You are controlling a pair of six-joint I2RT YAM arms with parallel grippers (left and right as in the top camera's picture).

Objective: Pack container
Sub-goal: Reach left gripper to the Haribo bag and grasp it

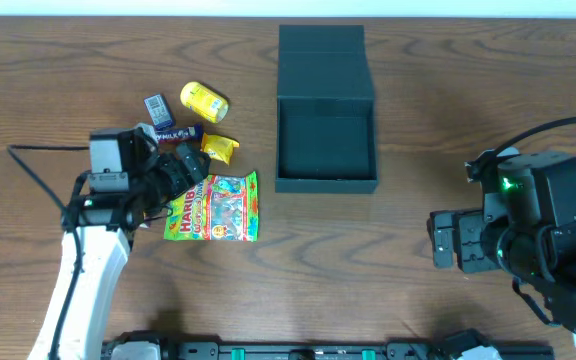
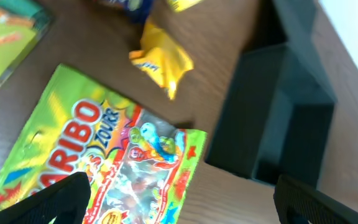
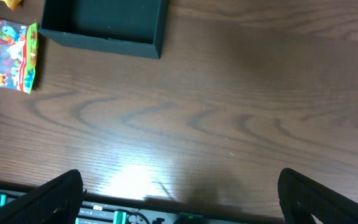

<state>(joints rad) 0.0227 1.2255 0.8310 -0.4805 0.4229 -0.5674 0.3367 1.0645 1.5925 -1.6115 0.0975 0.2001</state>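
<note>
The wooden table (image 1: 418, 90) carries the container (image 1: 326, 183), lid folded back and interior empty, so packing has not begun. All snacks, including the Haribo bag (image 1: 214, 207), lie left of the container. The left gripper (image 1: 194, 176) hovers at that bag, jaws spread and empty. The right gripper (image 1: 440, 240), right of the container, likewise gapes empty.

A dark brown wood-grain tabletop (image 1: 418, 80) fills nearly every view. Beyond the tabletop's far edge lies a narrow pale strip (image 1: 288, 7), perhaps a wall or a light floor. Along its near edge runs a black rail (image 1: 298, 352) with small green lights. A soft glare (image 3: 135, 180) brightens the wood close to that rail.
</note>
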